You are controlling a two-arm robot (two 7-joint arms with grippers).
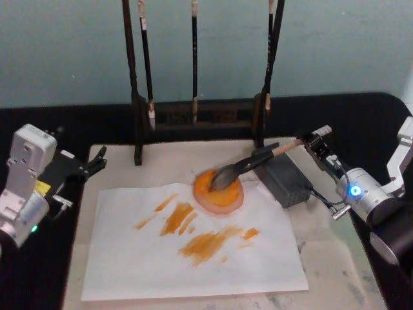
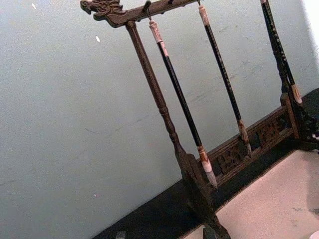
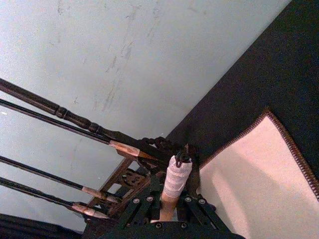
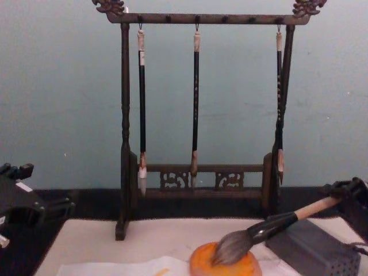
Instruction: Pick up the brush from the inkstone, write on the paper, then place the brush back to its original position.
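The brush [image 1: 258, 158] lies slanted, its fat grey bristle head resting in the round orange inkstone [image 1: 229, 199] and its black ferrule propped on a grey block. My right gripper [image 1: 314, 143] is shut on the handle's far end. In the right wrist view the whitish cord-wrapped end [image 3: 175, 180] sticks out between the fingers. From the chest, the brush [image 4: 261, 229] slopes down into the inkstone [image 4: 244, 268]. The white paper [image 1: 193, 265] in front carries several orange strokes. My left gripper [image 1: 97, 161] stands open at the mat's left edge, holding nothing.
A dark wooden rack [image 1: 193, 117] with three thin hanging brushes [image 4: 195, 103] stands at the back of the cream mat [image 1: 161, 161]. The grey perforated block [image 1: 287, 182] sits just right of the inkstone. Black cloth surrounds the mat, with a pale wall behind.
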